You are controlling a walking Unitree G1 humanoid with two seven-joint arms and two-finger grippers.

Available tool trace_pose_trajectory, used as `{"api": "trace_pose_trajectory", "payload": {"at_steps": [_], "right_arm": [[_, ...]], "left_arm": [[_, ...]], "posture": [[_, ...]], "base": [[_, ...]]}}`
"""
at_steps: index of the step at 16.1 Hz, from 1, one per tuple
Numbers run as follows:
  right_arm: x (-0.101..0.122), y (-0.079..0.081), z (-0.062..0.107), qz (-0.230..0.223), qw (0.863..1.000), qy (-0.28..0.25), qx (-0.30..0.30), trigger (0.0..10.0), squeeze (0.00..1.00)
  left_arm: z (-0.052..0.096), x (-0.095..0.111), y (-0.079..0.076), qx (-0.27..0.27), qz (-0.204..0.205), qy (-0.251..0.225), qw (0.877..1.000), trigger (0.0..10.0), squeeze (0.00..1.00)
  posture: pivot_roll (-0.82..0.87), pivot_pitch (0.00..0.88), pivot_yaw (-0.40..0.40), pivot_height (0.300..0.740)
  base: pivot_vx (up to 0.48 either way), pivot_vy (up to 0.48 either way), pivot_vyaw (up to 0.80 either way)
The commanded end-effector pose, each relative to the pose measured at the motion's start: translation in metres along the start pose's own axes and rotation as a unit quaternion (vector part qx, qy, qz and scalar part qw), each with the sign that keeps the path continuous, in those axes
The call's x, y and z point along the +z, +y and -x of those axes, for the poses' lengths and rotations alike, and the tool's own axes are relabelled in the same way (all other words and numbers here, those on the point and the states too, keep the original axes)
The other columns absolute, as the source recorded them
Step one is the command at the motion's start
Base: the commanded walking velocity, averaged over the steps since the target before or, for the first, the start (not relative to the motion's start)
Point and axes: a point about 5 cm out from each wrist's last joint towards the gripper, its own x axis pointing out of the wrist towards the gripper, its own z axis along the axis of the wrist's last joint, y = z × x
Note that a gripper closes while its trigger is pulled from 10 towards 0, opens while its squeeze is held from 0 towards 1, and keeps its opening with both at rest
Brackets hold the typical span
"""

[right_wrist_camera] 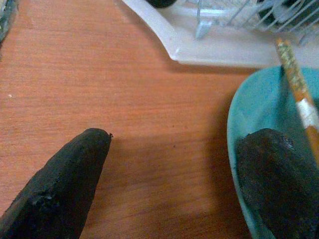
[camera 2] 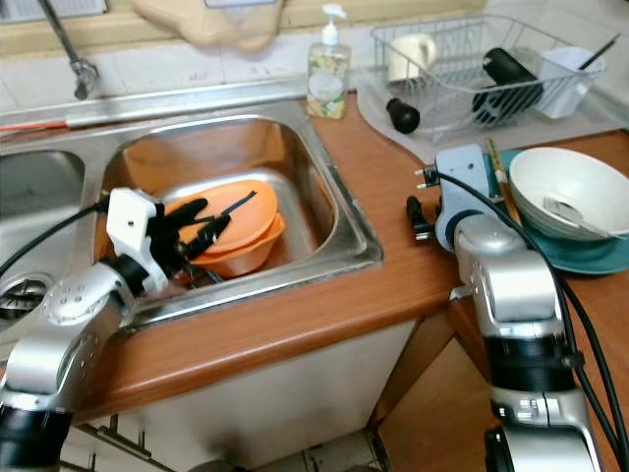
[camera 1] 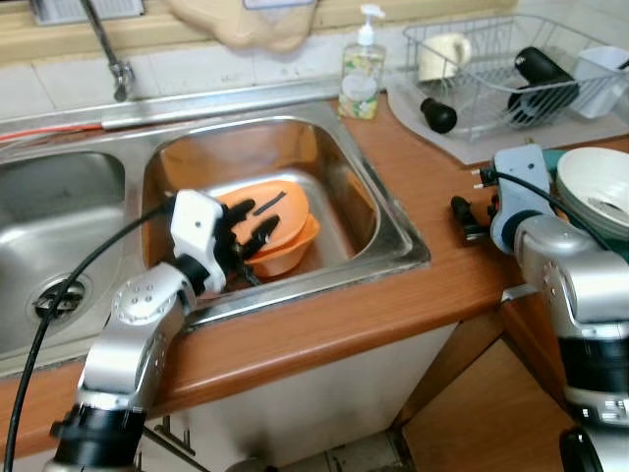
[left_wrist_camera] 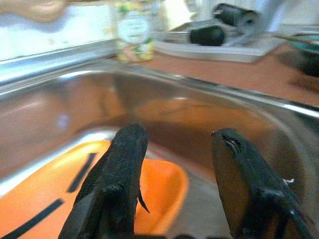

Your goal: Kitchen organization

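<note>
Orange bowls (camera 1: pixel 290 241) lie stacked in the right sink basin (camera 1: pixel 378 211), with a thin black stick (camera 1: pixel 267 204) across the top one. My left gripper (camera 1: pixel 254 224) reaches into the basin just over the bowls. It is open, and in the left wrist view one finger (left_wrist_camera: pixel 122 164) hangs over the orange rim (left_wrist_camera: pixel 162 184). My right gripper (camera 2: pixel 418 211) hovers open above the wooden counter (right_wrist_camera: pixel 124 74), one fingertip at the edge of a teal plate (right_wrist_camera: pixel 241 119). The plate carries a white bowl (camera 2: pixel 570 187) and a chopstick (right_wrist_camera: pixel 299 94).
A dish rack (camera 1: pixel 491 69) holding a mug, a black bottle and a white cup stands on a mat at the back right. A soap bottle (camera 1: pixel 362 74) stands behind the basin. The faucet (camera 1: pixel 108 49) and a second basin (camera 1: pixel 59 226) are on the left.
</note>
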Motion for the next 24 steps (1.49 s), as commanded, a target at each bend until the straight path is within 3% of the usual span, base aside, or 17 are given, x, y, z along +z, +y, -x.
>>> {"api": "trace_pose_trajectory", "payload": {"at_steps": [1,3,4,5,6,8,11,14,17,24], "right_arm": [[0.003,-0.002,-0.003,-0.025,1.000,0.002,0.018,10.0,1.00],[0.004,-0.008,-0.008,-0.038,0.999,0.007,0.013,10.0,1.00],[0.005,-0.011,-0.011,-0.044,0.999,0.011,0.011,10.0,0.93],[0.005,-0.013,-0.013,-0.045,0.999,0.022,0.010,10.0,0.35],[0.004,-0.016,-0.015,-0.051,0.998,0.030,0.005,10.0,0.00],[0.001,-0.019,-0.017,-0.052,0.998,0.047,-0.001,10.0,0.00],[-0.002,-0.013,-0.016,-0.070,0.994,0.075,0.036,10.0,0.00],[0.002,0.006,-0.006,-0.101,0.985,0.096,0.101,10.0,0.00],[0.006,0.017,0.002,-0.101,0.982,0.098,0.128,10.0,0.00],[0.006,0.065,0.024,-0.096,0.963,0.113,0.225,10.0,0.00]], "left_arm": [[0.000,0.004,-0.004,-0.018,-0.003,-0.003,1.000,10.0,0.00],[0.000,0.005,-0.005,-0.020,-0.002,-0.004,1.000,10.0,0.00],[0.000,0.006,-0.006,-0.022,-0.002,-0.004,1.000,10.0,0.00],[0.000,0.006,-0.007,-0.027,-0.002,-0.003,1.000,10.0,0.00],[-0.001,0.007,-0.009,-0.036,-0.001,-0.002,0.999,10.0,0.00],[0.000,0.008,-0.011,-0.046,-0.002,-0.001,0.999,10.0,0.00],[0.003,0.007,-0.018,-0.080,0.000,0.008,0.997,10.0,0.00],[0.004,0.006,-0.021,-0.094,-0.001,0.014,0.995,10.0,0.00],[0.006,0.008,-0.021,-0.097,-0.003,0.014,0.995,10.0,0.00],[0.009,0.008,-0.022,-0.105,-0.009,0.024,0.994,10.0,0.00]], "posture": [[-0.17,0.000,0.010,0.740],[-0.17,0.000,0.012,0.740],[-0.16,0.000,0.012,0.740],[-0.17,0.000,0.014,0.740],[-0.17,0.000,0.014,0.740],[-0.17,0.000,0.017,0.740],[-0.17,0.000,0.016,0.740],[-0.17,0.000,0.016,0.740],[-0.17,0.000,0.020,0.740],[-0.16,0.000,0.021,0.740]], "base": [[0.000,0.000,0.00],[0.000,0.000,0.00],[0.000,0.000,0.00],[0.000,0.000,0.00],[0.000,0.000,0.00],[0.000,0.000,0.00],[0.000,0.000,0.00],[0.000,0.000,0.00],[0.000,0.000,0.00],[0.000,0.000,0.00]]}}
